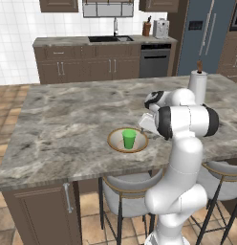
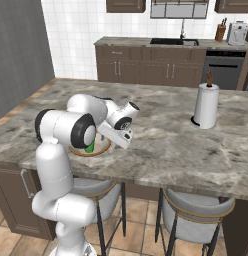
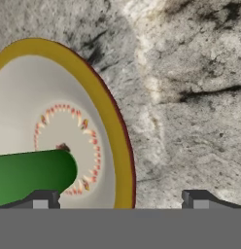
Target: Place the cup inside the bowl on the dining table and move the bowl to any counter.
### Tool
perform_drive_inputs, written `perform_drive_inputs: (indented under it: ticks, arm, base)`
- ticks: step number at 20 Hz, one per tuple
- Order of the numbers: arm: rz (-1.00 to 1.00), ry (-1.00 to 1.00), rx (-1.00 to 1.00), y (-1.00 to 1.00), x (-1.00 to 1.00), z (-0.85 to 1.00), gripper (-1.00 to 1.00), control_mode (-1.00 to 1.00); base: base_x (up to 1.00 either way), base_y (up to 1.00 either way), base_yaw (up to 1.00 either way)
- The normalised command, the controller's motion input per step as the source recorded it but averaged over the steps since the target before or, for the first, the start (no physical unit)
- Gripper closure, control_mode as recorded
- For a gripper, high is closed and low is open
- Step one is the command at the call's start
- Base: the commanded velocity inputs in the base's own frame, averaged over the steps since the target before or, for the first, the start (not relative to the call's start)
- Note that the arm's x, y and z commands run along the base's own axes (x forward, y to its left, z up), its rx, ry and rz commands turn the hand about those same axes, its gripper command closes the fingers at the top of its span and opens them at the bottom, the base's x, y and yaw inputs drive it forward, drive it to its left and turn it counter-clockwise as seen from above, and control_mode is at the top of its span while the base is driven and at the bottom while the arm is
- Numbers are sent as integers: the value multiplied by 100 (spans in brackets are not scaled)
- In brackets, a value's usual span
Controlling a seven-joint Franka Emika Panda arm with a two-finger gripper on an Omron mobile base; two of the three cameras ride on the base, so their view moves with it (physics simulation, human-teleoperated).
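The claw is spread wide and grips nothing. In the hand view one fingertip stands over the cup and the other over bare tabletop, with the bowl's rim passing between them. That view alone shows the ring of small orange marks on the bowl's floor.

In the left base view the claw is in view just left of the arm's elbow; the cup stands upright in the middle of the bowl, which sits on the tabletop near its near edge.

In the right base view the arm covers most of the bowl, and just a sliver of the cup shows. The hand hangs just right of the bowl.

A paper-towel roll stands well apart, to the right and farther back. Grey stools are tucked under the near edge.
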Motion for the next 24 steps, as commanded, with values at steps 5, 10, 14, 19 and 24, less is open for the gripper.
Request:
perform_drive_inputs:
  ticks: [5,10,14,19,24]
  arm:
    - [0,0,1,0,0,-5,-100,-100]
    - [0,0,0,0,0,-9,-100,-100]
    - [0,0,0,5,0,-5,-100,-100]
    - [0,0,0,9,0,-8,-100,-100]
    - [0,0,0,8,0,-6,-100,-100]
  base:
    - [0,0,0]
    - [0,0,0]
    - [0,0,0]
    - [0,0,0]
    - [0,0,0]
